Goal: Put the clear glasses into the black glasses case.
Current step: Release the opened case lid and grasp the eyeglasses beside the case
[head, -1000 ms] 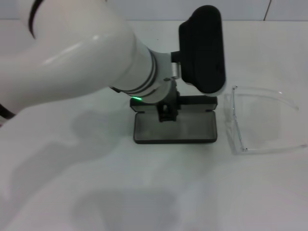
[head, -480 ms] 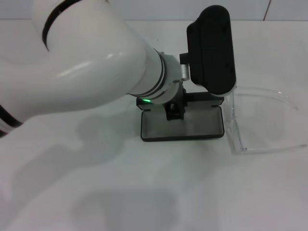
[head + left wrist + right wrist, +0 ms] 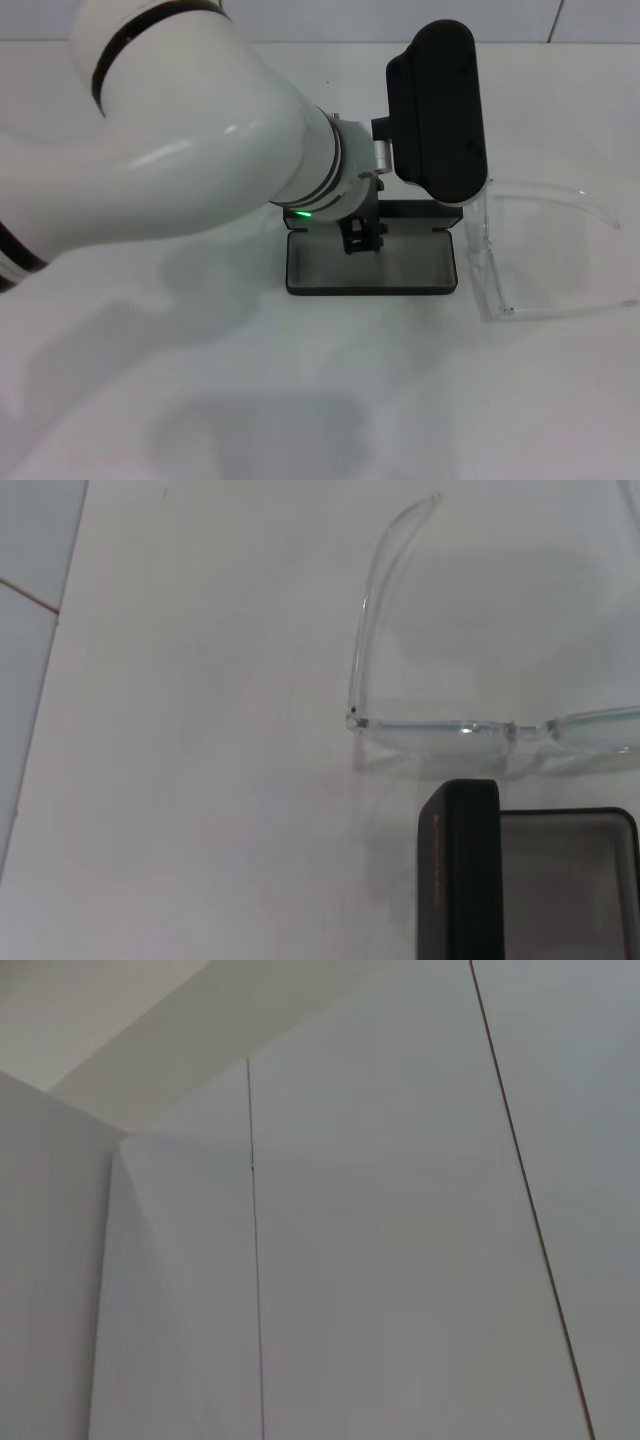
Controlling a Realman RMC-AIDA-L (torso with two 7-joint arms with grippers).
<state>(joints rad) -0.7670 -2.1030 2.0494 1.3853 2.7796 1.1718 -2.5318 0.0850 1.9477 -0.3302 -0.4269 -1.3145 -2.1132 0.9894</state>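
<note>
Shifted slightly left, the open black glasses case [image 3: 368, 262] shows smooth grey lining under the left gripper [image 3: 361, 238], grip unclear. Wraparound clear glasses [image 3: 540, 250] lie beside it, toward the tabletop's right edge.

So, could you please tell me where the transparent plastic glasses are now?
In the head view, the transparent plastic glasses lie on the white table, just right of the open black rectangular case.

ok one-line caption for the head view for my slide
Left gripper over the open black glasses case; clear glasses lie beside it.
</note>
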